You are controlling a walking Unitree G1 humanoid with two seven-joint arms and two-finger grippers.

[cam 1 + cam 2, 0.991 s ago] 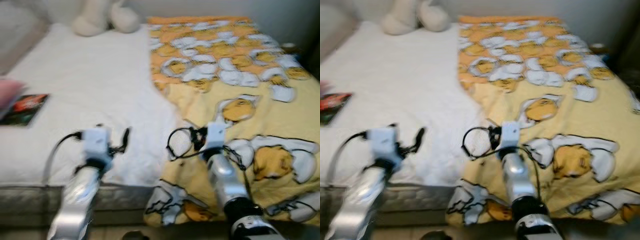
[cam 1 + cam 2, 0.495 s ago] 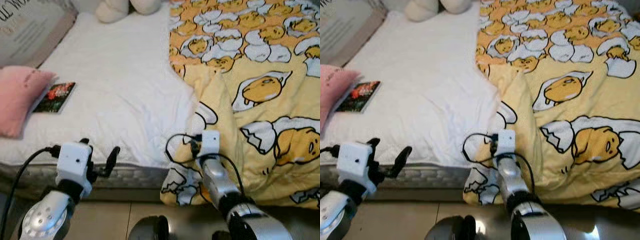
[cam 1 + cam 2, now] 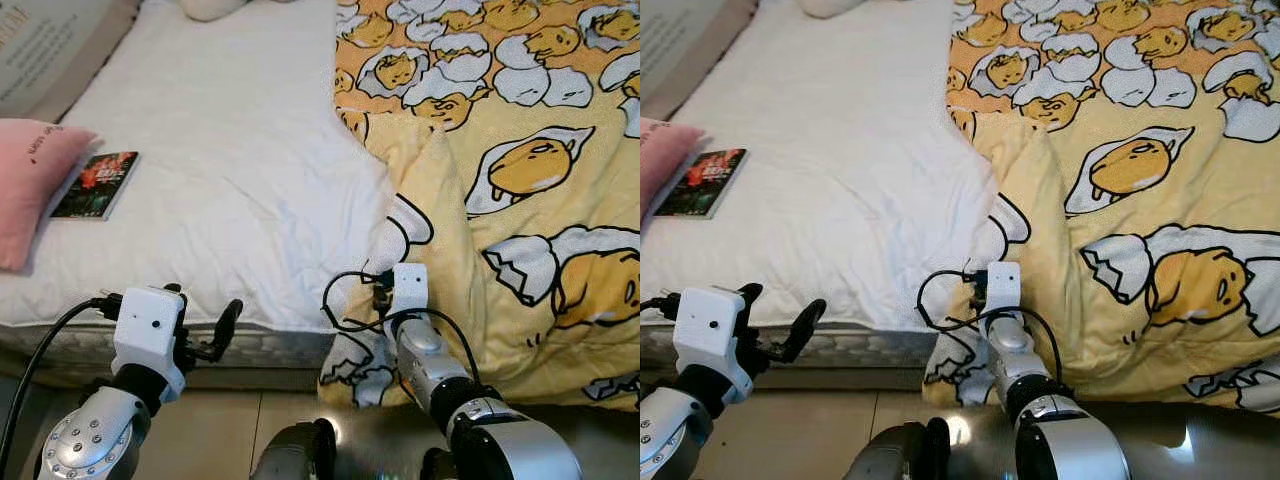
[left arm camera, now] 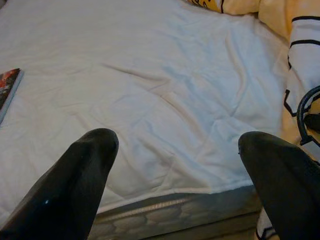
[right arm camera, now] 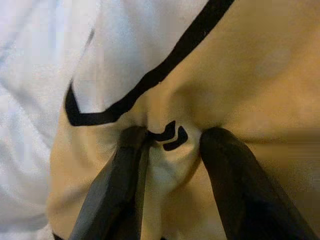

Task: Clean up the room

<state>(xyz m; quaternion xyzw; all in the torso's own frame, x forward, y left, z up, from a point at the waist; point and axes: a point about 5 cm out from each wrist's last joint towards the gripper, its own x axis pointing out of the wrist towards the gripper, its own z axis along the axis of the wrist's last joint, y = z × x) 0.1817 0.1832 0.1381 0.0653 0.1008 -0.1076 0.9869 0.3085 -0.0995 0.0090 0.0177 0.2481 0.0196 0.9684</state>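
A yellow blanket [image 3: 520, 180] printed with egg characters covers the right half of a bed with a white sheet [image 3: 230, 150]. My right gripper [image 5: 167, 150] is shut on a pinched fold of the blanket's left edge, near the bed's front edge; a ridge of bunched cloth runs up from it. The right wrist mount [image 3: 408, 287] hides the fingers from above. My left gripper [image 3: 200, 315] hangs open at the bed's front edge, its fingers [image 4: 90, 150] spread wide over bare sheet, holding nothing.
A book [image 3: 95, 185] lies on the sheet at the left, beside a pink pillow [image 3: 25, 185]. A grey cushion [image 3: 50, 40] sits at the far left corner. Tiled floor [image 3: 230, 430] lies below the mattress edge.
The camera has moved in closer and tilted down, so the bed's front edge and floor show. Both arms now sit at that edge. The right gripper still holds the blanket, which has bunched.
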